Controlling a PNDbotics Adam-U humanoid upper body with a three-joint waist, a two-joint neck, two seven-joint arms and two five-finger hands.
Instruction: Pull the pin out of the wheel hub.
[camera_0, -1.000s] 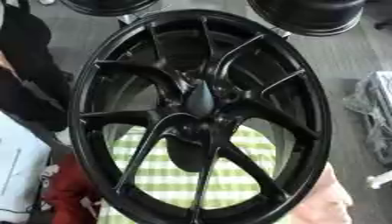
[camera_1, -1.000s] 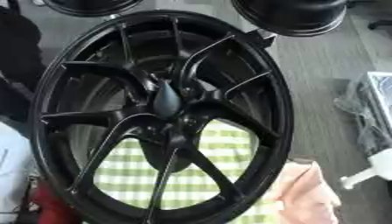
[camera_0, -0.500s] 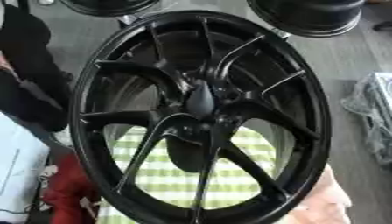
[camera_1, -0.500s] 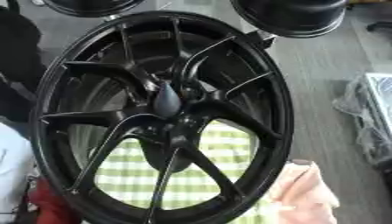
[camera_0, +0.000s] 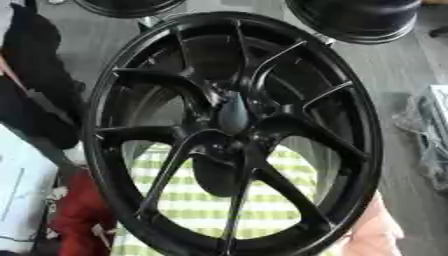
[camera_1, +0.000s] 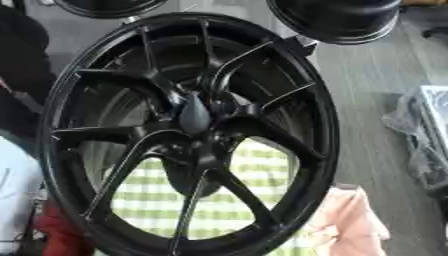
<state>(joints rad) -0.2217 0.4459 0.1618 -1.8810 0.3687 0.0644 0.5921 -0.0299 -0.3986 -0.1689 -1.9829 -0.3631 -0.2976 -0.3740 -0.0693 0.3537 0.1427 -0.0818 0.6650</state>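
Centrally, the black wheel hub (camera_0: 234, 135) fills most of the frame, its spokes meeting at a dark pointed pin (camera_1: 194, 114) at the middle. Green checked cloth (camera_0: 210, 205) shows through the lower spokes. Neither robot hand is visible, so their state cannot be told.

A grey wood-grain floor (camera_0: 398, 85) lies behind, with a green-and-white checked cloth (camera_1: 236, 200) below and two dark round objects (camera_1: 337, 20) at the top.
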